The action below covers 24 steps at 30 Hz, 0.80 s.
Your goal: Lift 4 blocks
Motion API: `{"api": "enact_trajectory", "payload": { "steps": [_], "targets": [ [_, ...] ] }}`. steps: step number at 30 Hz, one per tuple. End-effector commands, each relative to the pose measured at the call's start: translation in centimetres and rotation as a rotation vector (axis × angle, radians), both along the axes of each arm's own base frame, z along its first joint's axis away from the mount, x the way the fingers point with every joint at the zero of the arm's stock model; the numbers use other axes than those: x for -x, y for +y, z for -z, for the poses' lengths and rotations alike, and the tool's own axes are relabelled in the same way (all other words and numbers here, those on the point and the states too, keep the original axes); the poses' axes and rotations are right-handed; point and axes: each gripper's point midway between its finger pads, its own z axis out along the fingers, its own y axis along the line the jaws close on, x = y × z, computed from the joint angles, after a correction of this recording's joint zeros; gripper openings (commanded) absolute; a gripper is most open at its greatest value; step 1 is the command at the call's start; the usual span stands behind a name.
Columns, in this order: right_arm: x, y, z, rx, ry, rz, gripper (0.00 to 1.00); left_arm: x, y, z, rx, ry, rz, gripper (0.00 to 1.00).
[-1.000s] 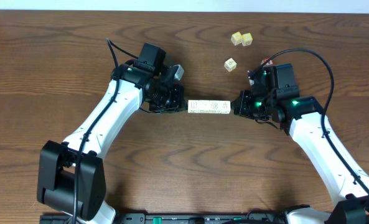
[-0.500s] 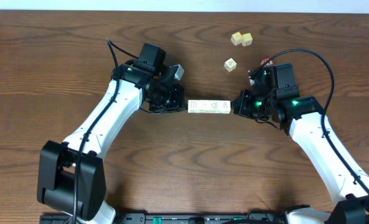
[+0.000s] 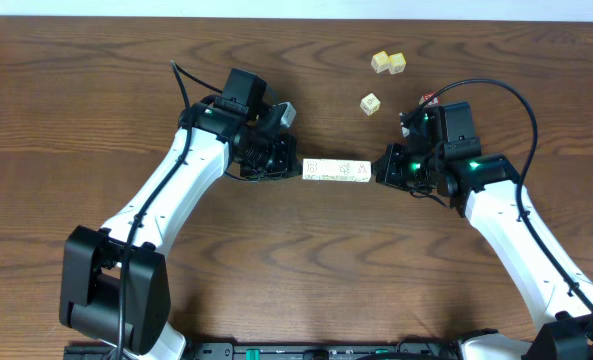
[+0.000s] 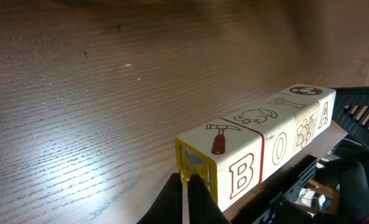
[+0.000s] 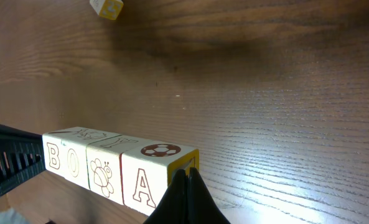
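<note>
A dark brown wood-grain table (image 3: 76, 110) fills the overhead view. Two white jointed arms with black wrists reach in from the near edge. The left arm (image 3: 166, 190) comes from the near left and the right arm (image 3: 521, 230) from the near right. The left gripper (image 3: 298, 170) and the right gripper (image 3: 378, 172) face each other at the table's middle. Each has its two fingers drawn fully together with nothing between them, so each pair works as one blunt point.

Between these points are the blocks (image 3: 337, 172), four small wooden cubes with white faces printed with letters and little pictures. They sit end to end in one straight row. The row's long axis runs left to right, along the line from one gripper to the other.

In the left wrist view, closed fingertips (image 4: 200, 202) touch the yellow-edged end of the hammer-picture block (image 4: 220, 138). In the right wrist view, closed fingertips (image 5: 193, 208) touch the end of the letter-A block (image 5: 144, 180). Neither arm is nearer, since each touches its own end. Whether the row rests on the table or hangs just above it cannot be told.

The lift probably depends on both arms pressing inward along that axis and rising together. Any sideways drift could buckle the row.

Three small pale yellow cubes (image 3: 371, 103) lie loose toward the far right. One is near the right gripper, on its far side and apart from the row. The other two sit side by side farther off. Nothing lies over the row.
</note>
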Motion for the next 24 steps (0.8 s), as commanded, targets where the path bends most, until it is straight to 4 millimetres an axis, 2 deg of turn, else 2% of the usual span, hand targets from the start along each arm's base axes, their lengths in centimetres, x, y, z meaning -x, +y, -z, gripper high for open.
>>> {"api": "enact_trajectory", "payload": {
  "steps": [1,10,19,24],
  "targets": [
    [0.69,2.72,-1.32,-0.084,-0.002,-0.073,0.01,0.91,-1.48,-0.43,0.056,0.026,0.035,0.07],
    [0.79,3.49,-1.30,-0.088,-0.010,-0.082,0.01,0.86,-1.40,-0.37,0.051,0.024,0.032,0.07],
    [0.75,3.35,-1.09,-0.081,-0.003,-0.068,0.01,0.85,-1.39,-0.35,0.050,0.023,0.032,0.07],
    [0.82,3.54,-0.66,-0.077,0.009,-0.074,0.01,0.83,-1.41,0.39,0.043,0.043,0.032,0.07]
  ]
}}
